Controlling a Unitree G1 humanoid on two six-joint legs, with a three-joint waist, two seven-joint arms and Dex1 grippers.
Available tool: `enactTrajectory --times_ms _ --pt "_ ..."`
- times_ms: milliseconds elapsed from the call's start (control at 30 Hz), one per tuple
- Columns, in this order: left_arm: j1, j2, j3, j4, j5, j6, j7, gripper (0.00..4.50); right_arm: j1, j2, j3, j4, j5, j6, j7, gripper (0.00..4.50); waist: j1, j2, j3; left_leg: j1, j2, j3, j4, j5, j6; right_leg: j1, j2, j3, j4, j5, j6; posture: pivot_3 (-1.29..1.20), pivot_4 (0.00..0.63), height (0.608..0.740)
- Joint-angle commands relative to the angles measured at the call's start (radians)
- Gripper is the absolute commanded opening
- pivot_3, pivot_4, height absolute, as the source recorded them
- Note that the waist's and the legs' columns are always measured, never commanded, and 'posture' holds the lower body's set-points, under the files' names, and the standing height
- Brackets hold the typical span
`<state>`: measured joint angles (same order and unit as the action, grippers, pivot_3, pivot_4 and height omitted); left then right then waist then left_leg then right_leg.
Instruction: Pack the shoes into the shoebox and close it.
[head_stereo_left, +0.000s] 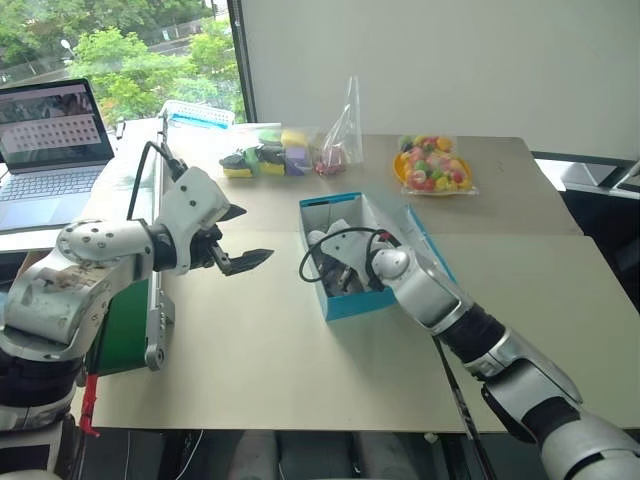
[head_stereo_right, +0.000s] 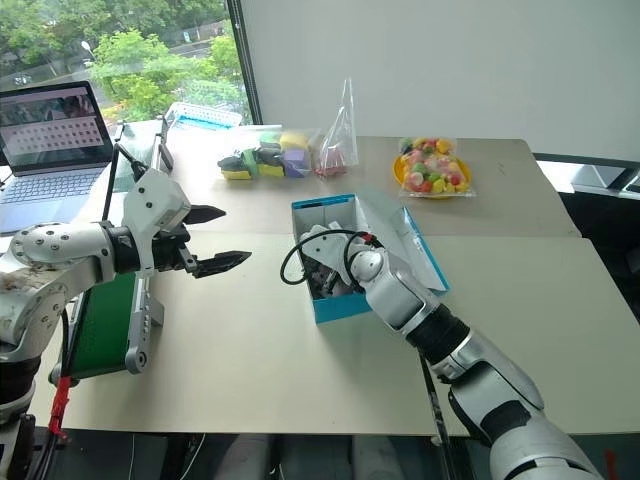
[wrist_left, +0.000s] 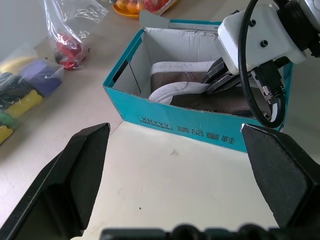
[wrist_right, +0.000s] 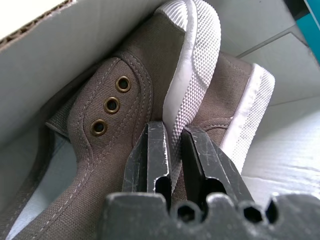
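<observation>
The shoebox (head_stereo_left: 345, 262) was a bright blue cardboard box, white inside, standing open on the smooth pale table (head_stereo_left: 250, 340). Its lid (head_stereo_left: 425, 240) leaned back on the far side from the left arm. Both shoes (wrist_right: 150, 100) lay inside it, made of soft grey-brown cloth with brass lace rings and white rubber soles with a bumpy pattern. One shoe lay tipped on its side against the other.

The right gripper (wrist_right: 170, 155) was down inside the box, and its two black fingers were pinched on the white sole edge of the tipped shoe. The left gripper (head_stereo_left: 240, 240) hung over the table beside the box, well apart from it, with its fingers spread wide and nothing between them.

At the back of the table sat a clear bag of colourful blocks (head_stereo_left: 265, 155), a thin clear bag with red bits (head_stereo_left: 338, 150) and a bag of small round sweets on a yellow plate (head_stereo_left: 433, 165). A laptop (head_stereo_left: 50, 150) stood open off to the left
</observation>
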<state>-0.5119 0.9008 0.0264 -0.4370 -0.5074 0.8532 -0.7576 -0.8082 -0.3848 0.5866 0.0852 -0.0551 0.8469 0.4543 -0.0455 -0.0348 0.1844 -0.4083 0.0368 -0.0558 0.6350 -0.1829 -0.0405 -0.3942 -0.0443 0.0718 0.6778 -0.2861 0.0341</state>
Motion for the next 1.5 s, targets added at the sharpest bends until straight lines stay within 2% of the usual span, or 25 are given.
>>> enactTrajectory --times_ms 33,233,367,500,633,800,1100,1200,1267,1400,1500 --pt "-0.024 0.003 0.003 -0.007 0.017 -0.028 -0.008 4.50 0.042 0.039 -0.095 -0.030 0.073 0.105 0.054 0.05 0.000 0.000 0.000 0.000 0.000 0.000 0.000 0.000 0.000 0.000 0.000 0.000 0.000 0.000 0.000 0.00 0.150 0.740" --pt "-0.043 -0.006 -0.018 0.015 0.030 -0.041 -0.024 4.50 0.016 0.099 -0.301 -0.198 0.220 0.315 0.110 0.00 0.000 0.000 0.000 -0.004 0.000 0.000 -0.002 0.000 0.000 -0.005 0.000 0.000 -0.001 0.001 -0.002 0.00 0.150 0.740" --pt "-0.068 -0.009 -0.041 0.047 0.045 -0.063 -0.052 4.50 -0.052 0.032 -0.445 -0.341 0.293 0.474 0.128 0.00 -0.001 0.001 0.001 -0.015 0.000 0.000 -0.001 0.000 0.000 -0.016 0.000 0.000 0.002 0.001 -0.002 0.00 0.150 0.740" --pt "-0.105 -0.021 -0.072 0.094 0.066 -0.100 -0.084 4.50 -0.128 -0.026 -0.587 -0.374 0.351 0.576 0.123 0.00 0.004 0.002 0.001 -0.019 0.000 0.000 -0.001 0.000 0.000 -0.021 0.000 0.000 0.002 0.001 -0.002 0.00 0.150 0.740" --pt "-0.150 -0.047 -0.108 0.150 0.096 -0.142 -0.114 4.50 -0.115 -0.054 -0.577 -0.397 0.365 0.593 0.108 0.00 0.003 0.002 0.001 -0.019 0.000 0.000 -0.002 0.000 0.000 -0.020 0.000 0.000 0.001 0.001 -0.002 0.00 0.150 0.740" --pt "-0.165 -0.062 -0.116 0.172 0.117 -0.158 -0.129 4.50 -0.019 -0.033 -0.451 -0.422 0.356 0.534 0.068 0.00 -0.009 0.002 0.001 -0.021 0.000 0.001 -0.002 0.000 0.000 -0.023 0.000 0.001 0.002 0.001 -0.002 0.00 0.150 0.740" --pt "-0.097 -0.044 -0.071 0.104 0.112 -0.116 -0.113 4.50 -0.123 -0.021 -0.545 -0.358 0.428 0.562 0.085 0.00 -0.017 0.003 0.002 -0.025 0.000 0.000 -0.001 0.000 0.000 -0.027 0.000 0.001 0.004 0.001 -0.002 0.00 0.150 0.740" --pt "-0.088 -0.044 -0.061 0.092 0.112 -0.106 -0.104 4.50 -0.170 0.025 -0.623 -0.309 0.474 0.583 0.082 0.00 -0.016 0.003 0.002 -0.025 0.000 0.000 -0.001 0.000 0.000 -0.027 0.000 0.001 0.004 0.001 -0.002 0.00 0.150 0.740" --pt "-0.087 -0.045 -0.059 0.090 0.117 -0.104 -0.099 4.50 -0.173 0.108 -0.711 -0.267 0.512 0.609 0.067 0.00 -0.018 0.003 0.002 -0.025 0.000 0.000 -0.001 0.000 0.000 -0.027 0.000 0.001 0.004 0.001 -0.002 0.00 0.150 0.740" --pt "-0.093 -0.048 -0.056 0.092 0.117 -0.093 -0.090 4.50 -0.113 0.244 -0.837 -0.193 0.551 0.626 0.025 0.00 -0.021 0.003 0.002 -0.024 0.000 0.000 -0.002 0.000 0.000 -0.027 0.000 0.001 0.005 0.001 -0.003 0.00 0.150 0.740" --pt "-0.093 -0.042 -0.052 0.089 0.112 -0.085 -0.093 4.50 -0.074 0.280 -0.864 -0.171 0.554 0.621 0.001 0.00 -0.016 0.003 0.002 -0.024 -0.001 0.000 -0.002 0.000 0.000 -0.027 0.000 0.001 0.005 0.001 -0.003 0.00 0.150 0.740"
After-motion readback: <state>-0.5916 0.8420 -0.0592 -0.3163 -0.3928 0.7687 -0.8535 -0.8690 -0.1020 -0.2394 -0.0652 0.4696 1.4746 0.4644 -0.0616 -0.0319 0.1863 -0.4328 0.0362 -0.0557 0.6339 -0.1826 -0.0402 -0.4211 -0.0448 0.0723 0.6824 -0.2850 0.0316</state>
